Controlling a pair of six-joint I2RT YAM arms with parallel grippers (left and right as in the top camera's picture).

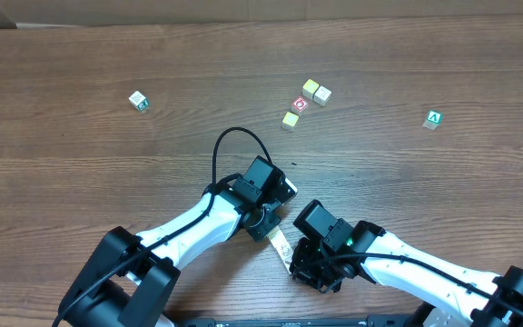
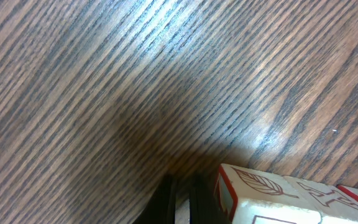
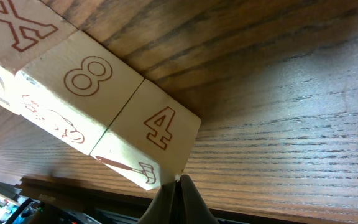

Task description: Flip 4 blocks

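A short row of cream blocks (image 1: 281, 245) with red printed marks lies between my two arms near the front edge. In the right wrist view its faces read X (image 3: 17, 28), 8 (image 3: 89, 93) and 4 (image 3: 157, 134). My right gripper (image 3: 178, 186) is shut and empty, its tips touching the lower corner of the 4 block. My left gripper (image 2: 180, 202) is shut on nothing, just left of a leaf-marked block (image 2: 260, 193). Further back lie a white block (image 1: 137, 100), two touching cream blocks (image 1: 310, 88) (image 1: 322, 94) and a yellowish one (image 1: 290, 119).
A red-faced cube with a white ring (image 1: 300, 104) sits among the far blocks. A green cube with a white A (image 1: 434, 119) lies alone at the far right. A black cable (image 1: 234, 136) loops above the left wrist. Brown wood-grain table (image 1: 80, 182) all round.
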